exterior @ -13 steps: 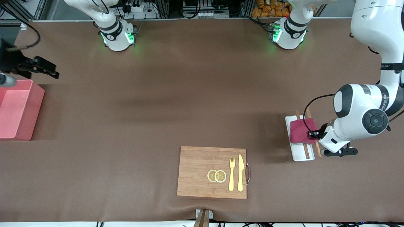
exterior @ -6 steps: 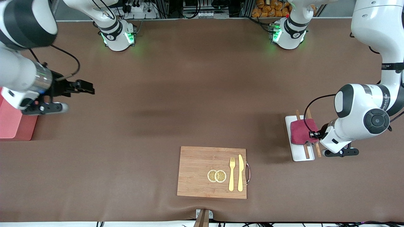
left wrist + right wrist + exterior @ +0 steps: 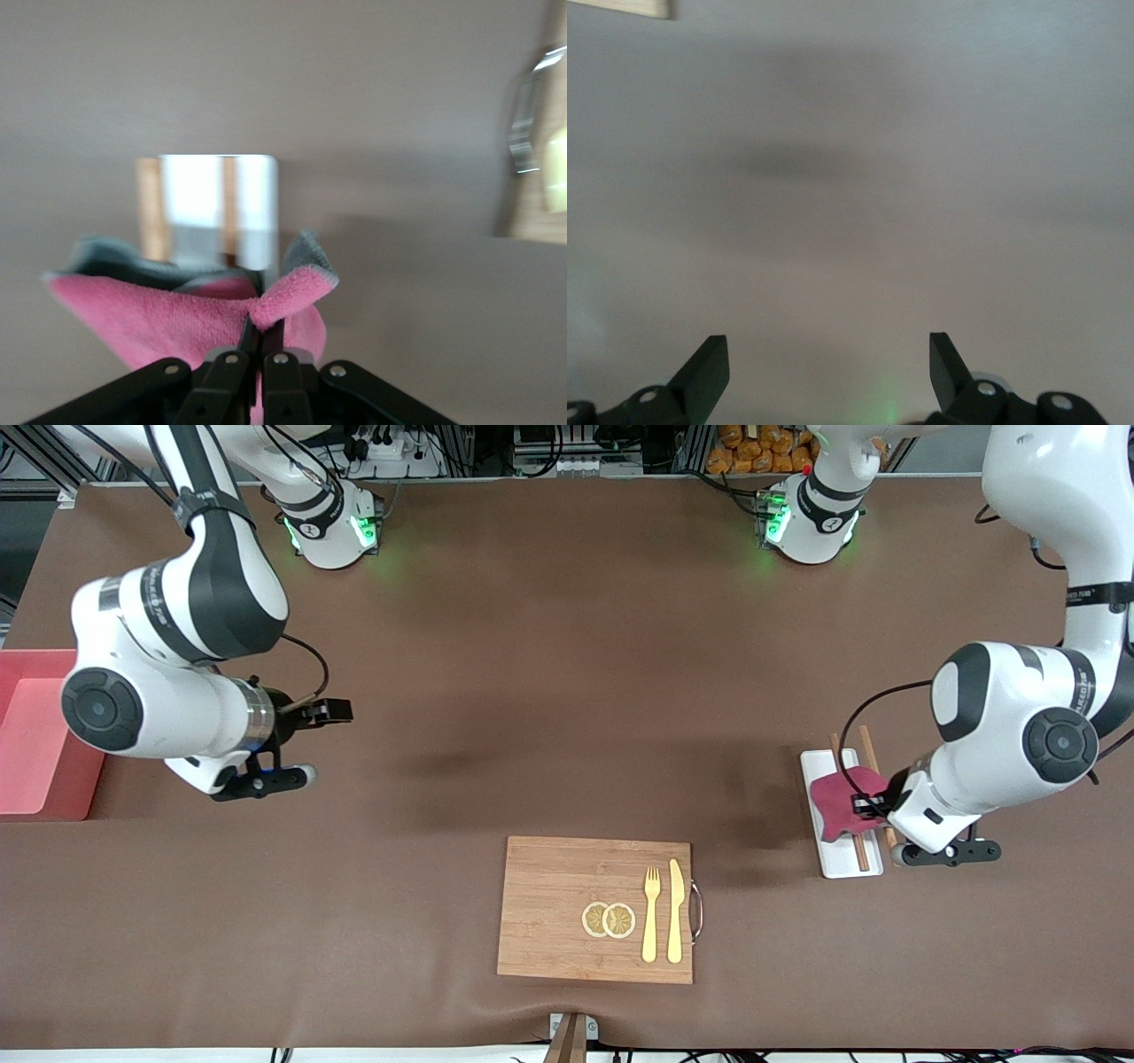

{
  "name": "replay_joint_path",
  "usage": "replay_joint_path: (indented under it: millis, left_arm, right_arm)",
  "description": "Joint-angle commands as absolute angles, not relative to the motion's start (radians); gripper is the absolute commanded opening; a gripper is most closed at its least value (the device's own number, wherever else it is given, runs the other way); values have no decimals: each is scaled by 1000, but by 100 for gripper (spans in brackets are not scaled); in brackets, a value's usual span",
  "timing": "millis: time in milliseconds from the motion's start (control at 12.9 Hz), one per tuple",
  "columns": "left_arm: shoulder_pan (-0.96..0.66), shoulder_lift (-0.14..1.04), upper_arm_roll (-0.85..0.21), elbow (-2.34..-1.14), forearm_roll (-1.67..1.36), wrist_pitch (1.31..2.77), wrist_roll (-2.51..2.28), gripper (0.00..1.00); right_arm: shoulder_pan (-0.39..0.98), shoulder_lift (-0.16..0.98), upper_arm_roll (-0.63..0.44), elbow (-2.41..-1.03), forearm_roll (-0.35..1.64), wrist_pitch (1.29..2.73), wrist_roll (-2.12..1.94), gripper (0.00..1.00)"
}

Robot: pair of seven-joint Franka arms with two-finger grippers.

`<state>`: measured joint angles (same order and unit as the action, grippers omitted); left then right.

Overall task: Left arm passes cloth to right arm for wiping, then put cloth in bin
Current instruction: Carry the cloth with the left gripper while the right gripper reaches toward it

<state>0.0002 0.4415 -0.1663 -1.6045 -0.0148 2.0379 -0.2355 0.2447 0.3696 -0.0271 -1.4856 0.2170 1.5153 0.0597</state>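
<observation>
**Two arms, one pinch**

The left gripper (image 3: 861,805) is clamped tight, its arm bent low at the left arm's end of the table. The right gripper (image 3: 341,710), fingers (image 3: 709,365) spread wide, comes down tilted above the tabletop.

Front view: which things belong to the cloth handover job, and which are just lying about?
Job: cloth, pinched by left gripper; right gripper, open; bin.
Lying about: board, fork, knife, lemon slices, tray, chopsticks.
</observation>
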Motion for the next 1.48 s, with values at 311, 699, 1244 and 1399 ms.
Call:
replay_joint_path:
  millis: [311, 699, 1244, 1399]
  left_arm:
    - [-125, 494, -331, -1498, -61, 2045, -762, 0]
    - [-316, 578, -331, -1382, -69, 2187, -1171, 0]
    - [-500, 664, -337, -1278, -75, 2478, -1713, 0]
    - [-532, 673, -339, -1278, -75, 2554, -1814, 0]
  right_arm:
    - [212, 416, -38, -1457, 613, 1496, 357, 100]
    - [238, 463, -37, -1459, 722, 1502, 532, 100]
    - [304, 494, -37, -1465, 730, 1648, 569, 100]
    - [325, 543, -35, -1463, 733, 1779, 668, 100]
